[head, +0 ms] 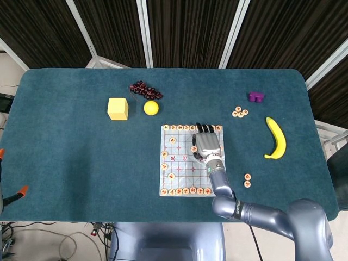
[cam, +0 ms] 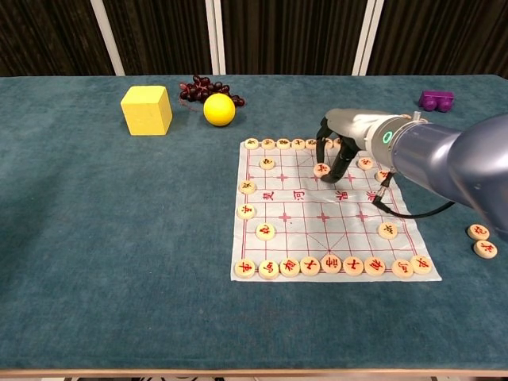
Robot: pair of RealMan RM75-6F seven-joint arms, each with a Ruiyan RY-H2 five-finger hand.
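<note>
Your right hand (cam: 343,147) stands fingers-down on the chess board (cam: 333,213) — its fingertips pinching one chess piece (cam: 321,169) right beneath it.

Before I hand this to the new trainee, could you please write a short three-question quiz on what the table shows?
1. True or false: the right hand is over the chess board.
2. Which lies nearest the yellow ball? A banana, B grapes, C purple toy.
3. Fill in: the yellow cube stands to the ___ of the ball in the chest view.

Key: 1 true; 2 B; 3 left.
</note>
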